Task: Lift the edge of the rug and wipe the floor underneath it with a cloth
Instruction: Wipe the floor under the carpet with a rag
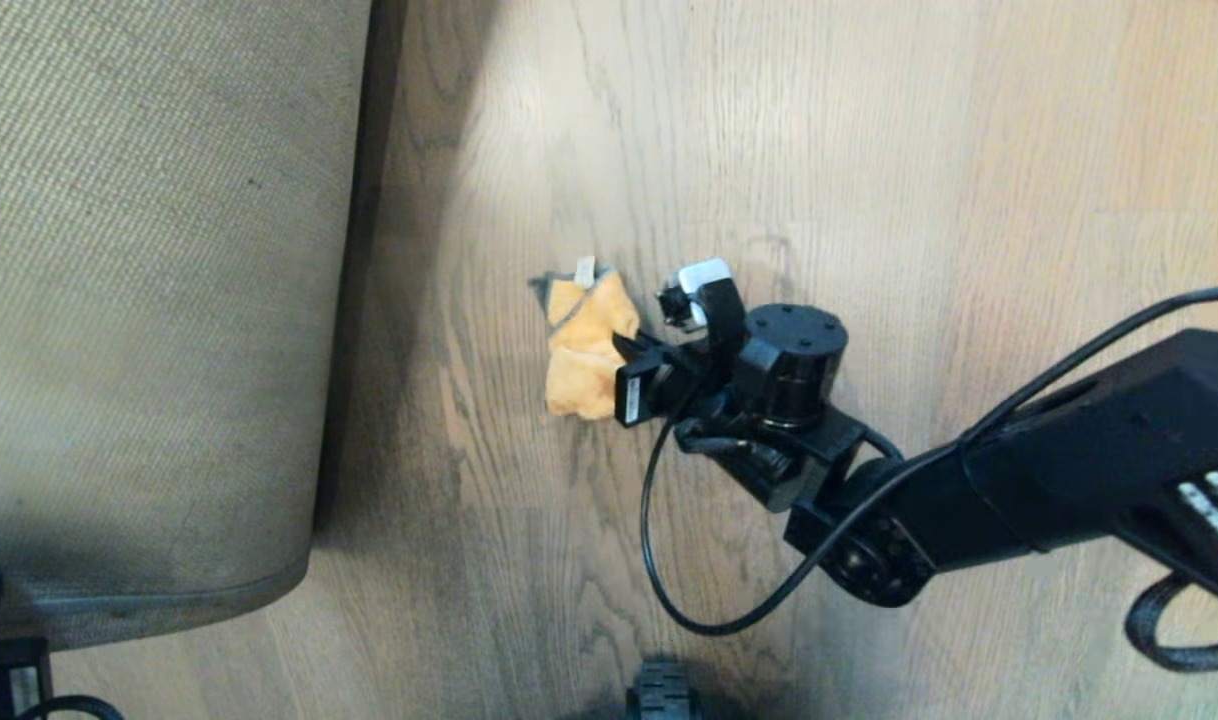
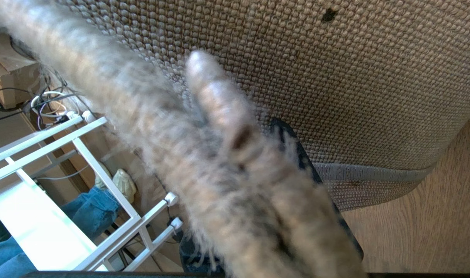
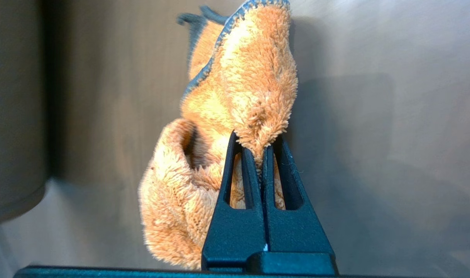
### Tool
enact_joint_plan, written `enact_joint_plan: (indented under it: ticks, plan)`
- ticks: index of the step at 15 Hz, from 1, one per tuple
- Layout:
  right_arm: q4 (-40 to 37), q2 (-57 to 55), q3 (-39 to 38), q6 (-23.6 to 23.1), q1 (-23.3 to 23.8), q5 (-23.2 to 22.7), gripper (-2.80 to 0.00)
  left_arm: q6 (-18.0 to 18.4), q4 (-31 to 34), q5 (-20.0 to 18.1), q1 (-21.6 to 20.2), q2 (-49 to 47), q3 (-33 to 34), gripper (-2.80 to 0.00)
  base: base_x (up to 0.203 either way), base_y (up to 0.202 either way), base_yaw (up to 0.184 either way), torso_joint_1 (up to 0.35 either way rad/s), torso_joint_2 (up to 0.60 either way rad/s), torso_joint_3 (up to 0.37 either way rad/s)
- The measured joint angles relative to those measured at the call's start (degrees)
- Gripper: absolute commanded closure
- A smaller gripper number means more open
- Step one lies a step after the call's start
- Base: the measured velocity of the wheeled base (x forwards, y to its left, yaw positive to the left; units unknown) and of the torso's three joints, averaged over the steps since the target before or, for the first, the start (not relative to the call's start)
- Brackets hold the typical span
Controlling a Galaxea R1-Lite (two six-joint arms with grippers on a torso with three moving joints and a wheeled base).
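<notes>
The rug is folded back at the left, beige woven backing (image 1: pixel 149 280) up, and the rug edge (image 1: pixel 354 300) with its dark hem runs along the bared floor (image 1: pixel 769 150). My left gripper (image 2: pixel 250 154) is shut on the rug edge (image 2: pixel 374 172); fuzzy pile covers the jaws and one black finger (image 2: pixel 296 150) lies against the backing. My right gripper (image 1: pixel 629 350) is shut on the orange cloth (image 1: pixel 584 345), low over the floor right of the rug. In the right wrist view the cloth (image 3: pixel 250 85) bunches out past the pinched fingertips of the right gripper (image 3: pixel 258 144).
A white metal rack (image 2: pixel 46 143), cables and blue fabric (image 2: pixel 88 212) lie beyond the lifted rug. The right arm's cable (image 1: pixel 669 560) loops over the floor, and a wheel of my base (image 1: pixel 662 695) shows at the near edge. Bare planks stretch to the right.
</notes>
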State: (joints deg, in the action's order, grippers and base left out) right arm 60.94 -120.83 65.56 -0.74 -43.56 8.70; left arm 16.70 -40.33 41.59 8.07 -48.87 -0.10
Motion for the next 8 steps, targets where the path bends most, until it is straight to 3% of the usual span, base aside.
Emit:
enact_joint_plan:
  ticks: [8]
  plan:
    - [-6.5, 10.7, -1.6, 0.4, 10.9, -0.8, 0.0, -0.1, 0.0, 0.0, 0.2, 0.0, 0.0, 0.0, 0.0, 0.0, 0.0, 0.0, 0.0, 0.0]
